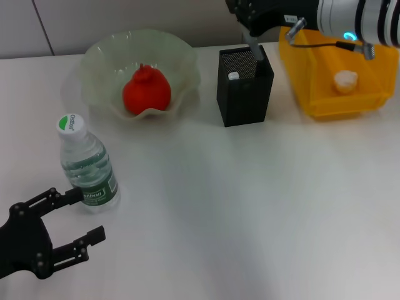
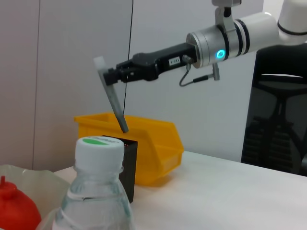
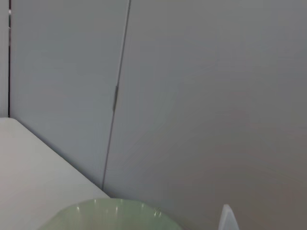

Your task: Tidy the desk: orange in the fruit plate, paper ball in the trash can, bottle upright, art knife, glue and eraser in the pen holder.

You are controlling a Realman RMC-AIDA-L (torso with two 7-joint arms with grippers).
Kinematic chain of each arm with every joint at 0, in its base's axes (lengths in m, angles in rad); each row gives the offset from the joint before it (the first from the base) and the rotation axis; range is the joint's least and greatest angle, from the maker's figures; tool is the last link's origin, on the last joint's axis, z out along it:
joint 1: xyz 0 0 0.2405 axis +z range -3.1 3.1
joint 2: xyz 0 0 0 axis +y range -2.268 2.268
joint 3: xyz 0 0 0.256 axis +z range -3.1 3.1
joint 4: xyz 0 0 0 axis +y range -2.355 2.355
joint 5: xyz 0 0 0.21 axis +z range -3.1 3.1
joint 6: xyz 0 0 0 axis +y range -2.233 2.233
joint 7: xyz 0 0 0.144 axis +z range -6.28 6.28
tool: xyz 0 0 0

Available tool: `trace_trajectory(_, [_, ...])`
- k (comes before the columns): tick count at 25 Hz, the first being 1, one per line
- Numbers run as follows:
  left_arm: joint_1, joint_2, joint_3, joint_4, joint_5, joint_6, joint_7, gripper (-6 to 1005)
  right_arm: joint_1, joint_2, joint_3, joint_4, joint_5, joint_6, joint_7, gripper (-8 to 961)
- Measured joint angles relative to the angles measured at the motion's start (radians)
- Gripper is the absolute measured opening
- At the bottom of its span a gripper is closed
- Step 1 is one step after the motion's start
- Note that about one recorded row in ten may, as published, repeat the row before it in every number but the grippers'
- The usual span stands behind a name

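Observation:
My right gripper (image 1: 253,30) is shut on the grey art knife (image 1: 257,51) and holds it tilted over the black mesh pen holder (image 1: 245,94), with its lower tip at the holder's mouth (image 2: 123,128). A white cap (image 1: 234,76) shows inside the holder, likely the glue. The orange (image 1: 147,89) lies in the pale-green fruit plate (image 1: 181,59). The paper ball (image 1: 345,80) rests in the yellow trash can (image 1: 325,103). The bottle (image 1: 87,165) stands upright at front left. Just in front of it my left gripper (image 1: 81,217) is open and holds nothing. The eraser is out of view.
The fruit plate, pen holder and trash can stand in a row along the back of the white table. The right arm (image 2: 225,43) reaches in above the trash can. A wall stands behind the table, with an office chair (image 2: 278,124) off to one side.

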Motion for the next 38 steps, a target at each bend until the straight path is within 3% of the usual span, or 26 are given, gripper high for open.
trace_trajectory(12, [-0.009, 0.0, -0.002, -0.003, -0.001, -0.013, -0.005, 797, 0.022, 0.0, 0.021, 0.215, 0.29, 0.056, -0.325, 139])
trace_trajectory(23, [-0.009, -0.001, -0.006, -0.004, -0.001, -0.014, -0.005, 797, 0.022, -0.001, 0.037, 0.249, 0.351, 0.047, -0.387, 309])
trace_trajectory(28, [-0.009, -0.001, -0.012, -0.01, -0.001, -0.01, -0.011, 797, -0.032, -0.001, 0.051, 0.191, 0.355, 0.019, -0.379, 421])
trace_trajectory(31, [-0.01, 0.001, -0.025, -0.008, -0.001, -0.015, -0.058, 797, -0.088, 0.0, 0.084, 0.116, 0.357, -0.082, -0.341, 510])
trace_trajectory(32, [-0.011, 0.003, -0.03, -0.007, -0.001, -0.019, -0.077, 797, -0.125, 0.001, 0.118, 0.07, 0.366, -0.186, -0.319, 543])
trace_trajectory(33, [-0.012, 0.005, -0.033, -0.007, -0.001, -0.02, -0.086, 797, -0.125, 0.001, 0.118, 0.07, 0.366, -0.186, -0.319, 577])
trace_trajectory(36, [-0.012, 0.007, -0.038, -0.006, -0.001, -0.02, -0.089, 797, -0.184, 0.0, 0.185, 0.023, 0.418, -0.372, -0.318, 663])
trace_trajectory(37, [-0.01, 0.008, -0.041, -0.005, -0.001, -0.014, -0.077, 797, -0.209, -0.001, 0.239, 0.023, 0.464, -0.489, -0.332, 682])
trace_trajectory(38, [-0.01, 0.008, -0.041, -0.005, -0.001, -0.014, -0.077, 797, -0.209, -0.001, 0.239, 0.023, 0.464, -0.489, -0.332, 700])
